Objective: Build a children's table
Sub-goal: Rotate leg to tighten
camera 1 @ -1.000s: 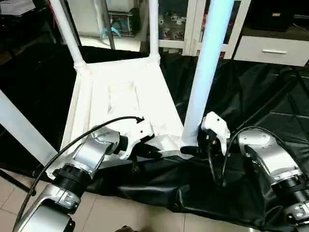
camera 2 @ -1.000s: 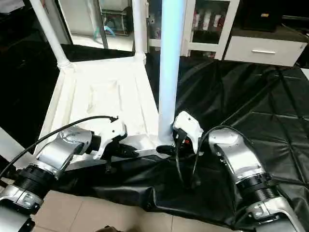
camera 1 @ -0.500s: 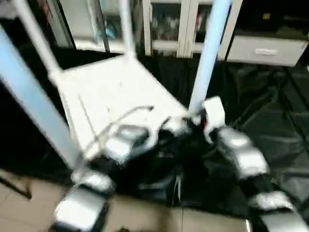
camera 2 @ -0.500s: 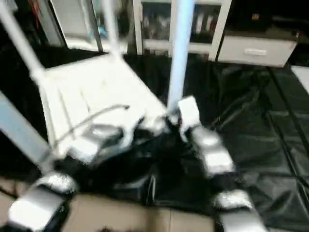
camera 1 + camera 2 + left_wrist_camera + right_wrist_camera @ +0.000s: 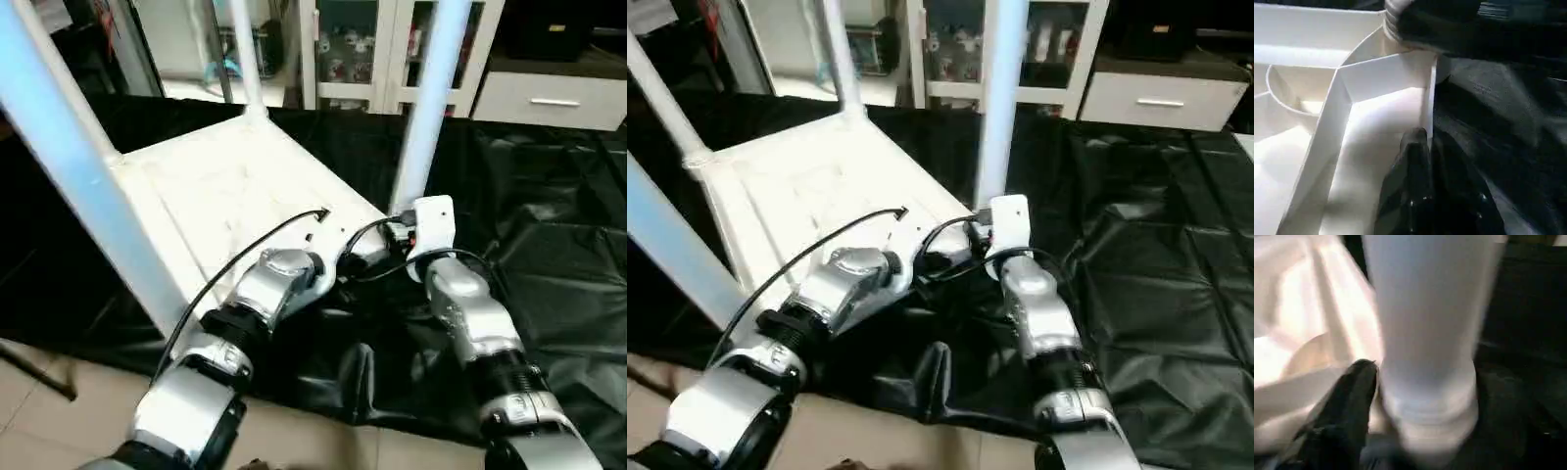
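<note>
The white tabletop [image 5: 225,186] lies upside down on a black sheet, with white legs standing upright in its corner sockets. The nearest right leg [image 5: 429,108] rises from the corner where both grippers meet. My left gripper [image 5: 1425,152] is shut on the tabletop's thin rim wall [image 5: 1431,98] beside that corner; in the head view it sits at the near edge [image 5: 348,262]. My right gripper [image 5: 392,238] is at the base of the leg [image 5: 1425,333], right above its socket. Another leg [image 5: 73,166] stands large at the near left.
The black sheet [image 5: 549,245] covers the floor to the right and front, wrinkled near my forearms. Pale tiles [image 5: 59,411] show at the front left. White glass-door cabinets [image 5: 343,49] and a drawer unit [image 5: 554,98] line the back. A black cable [image 5: 245,259] arcs over my left wrist.
The table has swung, but the camera has not moved. Both grippers stay at the same near corner, the left on the rim and the right at the leg's base.
</note>
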Robot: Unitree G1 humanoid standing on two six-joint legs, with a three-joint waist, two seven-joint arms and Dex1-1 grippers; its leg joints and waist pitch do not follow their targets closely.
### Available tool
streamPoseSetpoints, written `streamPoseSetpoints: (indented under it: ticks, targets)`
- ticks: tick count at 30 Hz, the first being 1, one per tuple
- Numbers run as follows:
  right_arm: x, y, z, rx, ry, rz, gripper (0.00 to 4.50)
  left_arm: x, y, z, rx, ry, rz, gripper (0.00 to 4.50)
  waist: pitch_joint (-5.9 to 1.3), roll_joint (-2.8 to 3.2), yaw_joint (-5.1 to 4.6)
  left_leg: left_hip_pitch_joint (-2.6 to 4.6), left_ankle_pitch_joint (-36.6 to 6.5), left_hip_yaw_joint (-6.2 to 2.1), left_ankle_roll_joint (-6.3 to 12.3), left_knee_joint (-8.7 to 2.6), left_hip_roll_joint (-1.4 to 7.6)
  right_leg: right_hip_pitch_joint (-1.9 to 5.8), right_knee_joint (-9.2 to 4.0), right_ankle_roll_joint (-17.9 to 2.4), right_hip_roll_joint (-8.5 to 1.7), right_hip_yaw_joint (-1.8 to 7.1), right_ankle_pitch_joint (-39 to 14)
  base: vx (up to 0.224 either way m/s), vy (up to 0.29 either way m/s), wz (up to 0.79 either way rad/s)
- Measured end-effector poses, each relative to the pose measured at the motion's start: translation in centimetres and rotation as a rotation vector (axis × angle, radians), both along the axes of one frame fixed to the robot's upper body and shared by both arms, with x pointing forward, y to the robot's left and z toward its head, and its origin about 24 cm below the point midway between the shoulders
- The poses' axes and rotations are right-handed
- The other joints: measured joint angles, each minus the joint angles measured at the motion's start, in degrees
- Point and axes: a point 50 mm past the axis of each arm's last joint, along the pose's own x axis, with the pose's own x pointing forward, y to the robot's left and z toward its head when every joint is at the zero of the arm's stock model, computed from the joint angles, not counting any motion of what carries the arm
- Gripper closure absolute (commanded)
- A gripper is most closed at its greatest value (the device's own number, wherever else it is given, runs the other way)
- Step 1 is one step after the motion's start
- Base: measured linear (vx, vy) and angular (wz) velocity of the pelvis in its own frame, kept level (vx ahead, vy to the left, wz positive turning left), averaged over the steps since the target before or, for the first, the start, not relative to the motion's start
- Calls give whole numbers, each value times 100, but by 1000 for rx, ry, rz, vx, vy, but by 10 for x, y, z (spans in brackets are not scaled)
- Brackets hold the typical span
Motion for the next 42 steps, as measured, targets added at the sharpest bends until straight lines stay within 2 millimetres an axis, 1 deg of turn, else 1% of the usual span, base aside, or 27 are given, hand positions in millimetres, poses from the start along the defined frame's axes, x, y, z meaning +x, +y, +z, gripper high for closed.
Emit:
streamPoseSetpoints:
  ticks: [1,3,4,6,7,8,9,10,11,12,13,15,16,18,19,22,24,25,28,29,30,31,33,34,35,38,42]
  targets:
    - [-3,-1,-1,14,16,43,82,2,6,1,6,-4,19,450,7,8,-68,-6,0,-8,0,1,2,-4,-7,13,0,-10,8,0,0,0]
    - [-4,-9,0,15,24,84,73,3,13,1,12,-6,30,450,14,30,-117,-8,0,-9,-1,-3,2,-7,-13,18,0,-12,11,0,0,0]
    - [-5,-15,4,13,18,119,68,3,16,2,14,-3,23,450,19,41,-138,-8,0,-9,-1,-8,3,-8,-16,18,1,-12,11,0,0,0]
    - [-5,-25,15,-4,-4,190,51,1,22,2,8,7,-10,450,25,54,-155,-10,-1,-9,-1,-16,3,-12,-21,19,2,-15,11,0,0,0]
    - [-5,-30,22,-20,-17,225,31,0,27,2,8,10,-34,450,24,56,-157,-9,0,-9,1,-19,8,-12,-24,18,6,-18,10,0,0,0]
    - [-7,-33,28,-41,-24,284,31,-3,32,2,13,11,-77,450,26,88,-159,-13,-1,-11,4,-17,12,-12,-27,16,9,-22,8,0,0,0]
    - [-10,-36,32,-56,-23,327,19,-7,35,2,12,21,-120,450,20,106,-152,-14,8,-11,21,-21,10,-12,-29,13,8,-23,7,0,0,0]
    - [-14,-39,35,-82,-10,391,19,-11,41,2,18,29,-173,450,20,133,-120,-14,12,-11,31,-23,11,-12,-27,7,8,-28,2,0,0,0]
    - [-19,-41,36,-116,12,467,9,-14,47,3,34,36,-225,450,25,150,-90,-15,12,-11,31,-24,12,-13,-26,4,8,-31,0,0,0,0]
    - [-24,-43,35,-134,34,517,9,-17,52,3,41,50,-266,450,20,159,-64,-13,12,-11,31,-27,14,-11,-26,-2,8,-36,-3,0,0,0]
    - [-30,-44,34,-154,63,592,9,-21,57,3,58,62,-311,450,20,167,-13,-13,13,-11,30,-27,15,-11,-22,-6,7,-40,-7,0,0,0]
    - [-35,-41,33,-158,90,666,9,-24,60,4,72,77,-369,450,20,172,51,-13,13,-7,28,-22,14,-11,-20,-6,4,-36,-7,0,0,0]
    - [-37,-40,33,-170,108,722,9,-27,60,6,81,85,-409,450,21,168,84,-14,4,-4,15,-18,11,-9,-20,-7,-2,-34,-7,0,0,0]
    - [-41,-42,32,-189,135,775,9,-33,59,5,74,103,-464,450,26,155,117,-17,-5,3,10,-11,5,-5,-23,-7,-11,-28,-7,0,0,0]
    - [-42,-43,32,-194,147,797,9,-35,57,6,77,104,-491,450,36,116,135,-17,-6,15,13,-9,2,-6,-21,-7,-17,-22,-7,0,0,0]
    - [-42,-38,31,-194,157,831,9,-37,56,8,91,104,-503,450,37,48,149,-17,-6,22,15,-3,3,-9,-18,-8,-17,-16,-6,0,0,0]
    - [-40,-33,30,-194,153,844,9,-38,55,9,97,107,-508,450,33,28,149,-17,-6,24,15,-3,4,-11,-17,-8,-17,-15,-6,0,0,0]
    - [-37,-29,30,-193,148,854,24,-39,54,9,100,107,-510,450,34,22,152,-17,-3,24,20,-3,4,-13,-16,-8,-17,-15,-6,0,0,0]
    - [-29,-24,30,-194,151,851,24,-40,54,10,104,108,-512,450,32,2,184,-22,8,25,39,-4,5,-17,-13,-8,-16,-18,-6,0,0,0]
    - [-28,-24,30,-200,149,849,43,-40,54,10,105,108,-513,450,31,-2,192,-22,8,25,40,-4,6,-18,-14,-8,-16,-17,-6,0,0,0]
    - [-28,-24,30,-200,150,848,43,-40,54,10,106,109,-512,450,30,-8,191,-22,8,26,41,-4,7,-19,-13,-8,-15,-16,-6,0,0,0]
    - [-28,-24,28,-194,157,849,58,-41,55,10,106,110,-511,450,30,-12,190,-22,8,26,41,-4,8,-19,-14,-8,-13,-16,-6,0,0,0]
    - [-28,-23,27,-192,167,859,65,-42,56,10,104,111,-509,450,28,-9,186,-22,7,27,41,-4,8,-20,-14,-8,-13,-15,-6,0,0,0]
    - [-29,-22,26,-196,171,865,89,-42,56,10,105,112,-509,450,27,-8,179,-21,7,27,41,-4,9,-20,-13,-8,-12,-15,-6,0,0,0]
    - [-29,-22,25,-199,175,868,89,-43,56,9,106,112,-508,450,27,-9,173,-21,7,27,41,-4,9,-20,-11,-8,-12,-15,-6,0,0,0]
    - [-29,-23,23,-210,190,868,127,-43,56,9,106,113,-508,450,28,-17,150,-20,8,28,40,-3,10,-20,-9,-8,-12,-15,-6,0,0,0]
    - [-27,-24,23,-210,195,869,143,-43,56,9,105,118,-506,450,27,-20,143,-20,7,30,41,-1,9,-20,-9,-8,-12,-13,-6,0,0,0]
